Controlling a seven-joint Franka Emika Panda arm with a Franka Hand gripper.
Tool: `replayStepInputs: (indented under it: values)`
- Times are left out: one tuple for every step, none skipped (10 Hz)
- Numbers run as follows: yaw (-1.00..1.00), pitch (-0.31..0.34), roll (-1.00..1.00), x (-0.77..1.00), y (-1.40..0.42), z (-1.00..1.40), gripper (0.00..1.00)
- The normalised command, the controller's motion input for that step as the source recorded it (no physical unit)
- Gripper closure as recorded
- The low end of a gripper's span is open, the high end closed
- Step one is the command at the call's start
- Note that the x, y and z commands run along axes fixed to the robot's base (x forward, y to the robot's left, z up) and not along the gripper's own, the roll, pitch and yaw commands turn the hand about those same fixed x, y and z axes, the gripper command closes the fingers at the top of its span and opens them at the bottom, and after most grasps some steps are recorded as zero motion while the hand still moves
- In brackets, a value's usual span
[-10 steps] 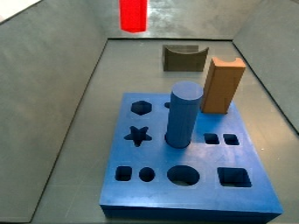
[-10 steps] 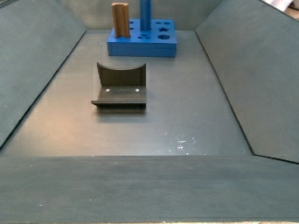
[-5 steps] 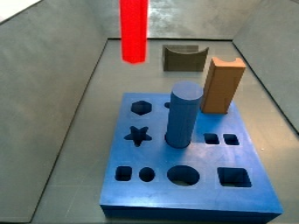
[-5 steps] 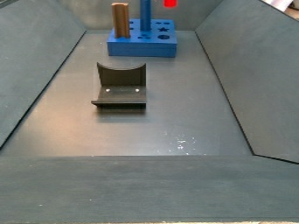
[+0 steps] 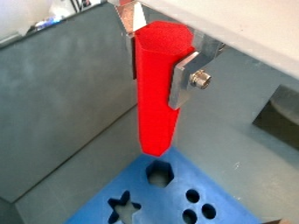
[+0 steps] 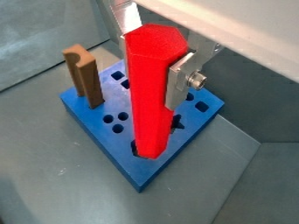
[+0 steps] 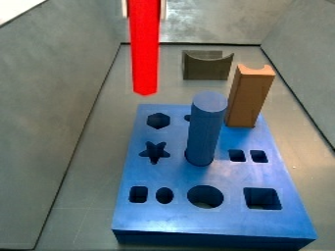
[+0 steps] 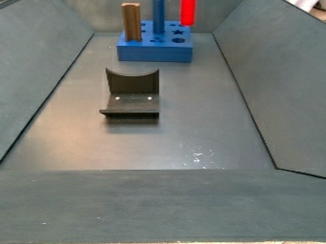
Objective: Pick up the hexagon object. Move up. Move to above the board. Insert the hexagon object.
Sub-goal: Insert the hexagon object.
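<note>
My gripper (image 5: 156,86) is shut on the hexagon object (image 5: 156,96), a matte red rod held upright; it also shows in the other wrist view (image 6: 152,87). A silver finger (image 5: 187,77) clamps its side. The rod's lower end hangs a little above the board (image 5: 222,188), over the hexagon hole (image 5: 159,172). In a side view the rod (image 7: 144,47) hangs over the far left of the board (image 7: 210,211), above and behind the hexagon hole (image 7: 159,120). In the other side view the rod (image 8: 188,11) stands over the board (image 8: 156,50). The gripper itself is out of frame in both side views, but for its fingertips at the top edge of one.
A blue cylinder (image 7: 206,127) and an orange-brown block (image 7: 249,95) stand in the board. A dark olive arch block (image 7: 207,65) sits behind it. The fixture (image 8: 130,93) stands on the floor mid-bin. Grey walls enclose the bin.
The red rod has come down steadily; its lower end now hangs much closer to the board near the hexagon hole. Nothing else moved.
</note>
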Motion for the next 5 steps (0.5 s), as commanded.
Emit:
replayStepInputs:
  values:
    - [0.00, -0.209, 0.08, 0.00, -0.31, -0.83, 1.00]
    - [0.00, -0.146, 0.31, 0.00, -0.31, -0.66, 1.00]
    - [0.00, -0.046, 0.49, 0.00, -0.22, -0.40, 1.00]
    - [0.00, -0.004, 0.46, 0.00, -0.21, -0.46, 1.00]
    - [0.00, -0.021, 0.11, 0.06, -0.10, -0.52, 1.00]
